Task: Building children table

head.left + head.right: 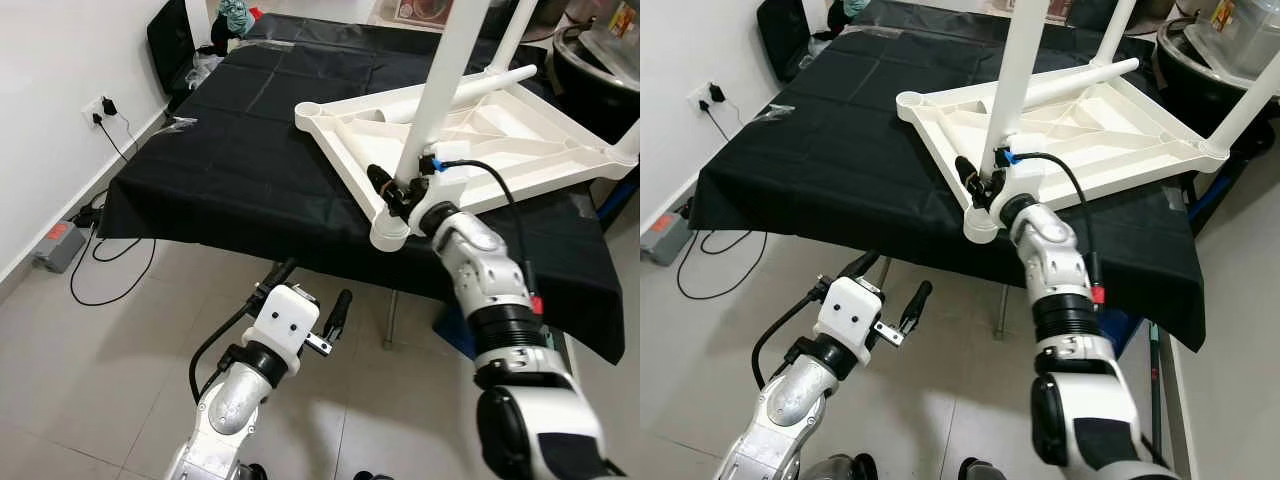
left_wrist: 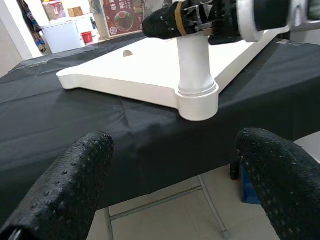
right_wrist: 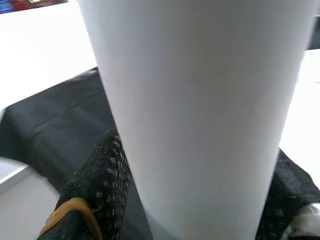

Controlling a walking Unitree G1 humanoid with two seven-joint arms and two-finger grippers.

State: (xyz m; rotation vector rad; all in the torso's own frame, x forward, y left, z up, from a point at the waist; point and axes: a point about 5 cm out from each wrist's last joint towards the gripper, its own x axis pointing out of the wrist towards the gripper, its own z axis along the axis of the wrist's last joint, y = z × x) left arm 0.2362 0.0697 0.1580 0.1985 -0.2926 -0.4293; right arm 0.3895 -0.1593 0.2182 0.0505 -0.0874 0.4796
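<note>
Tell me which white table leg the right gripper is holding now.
The right gripper is shut on the leg standing in the nearest corner socket. One loose leg lies flat on the upturned tabletop; the others stand at far corners.

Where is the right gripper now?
The right gripper is clamped around the white table leg, just above the near corner socket of the upturned tabletop on the black cloth.

Open floor lies below the left gripper (image 1: 312,295), whose fingers are spread, while ahead the black-draped table (image 1: 230,170) edge, the upturned white tabletop (image 1: 470,140) and its upright leg (image 1: 440,90) block passage.
</note>
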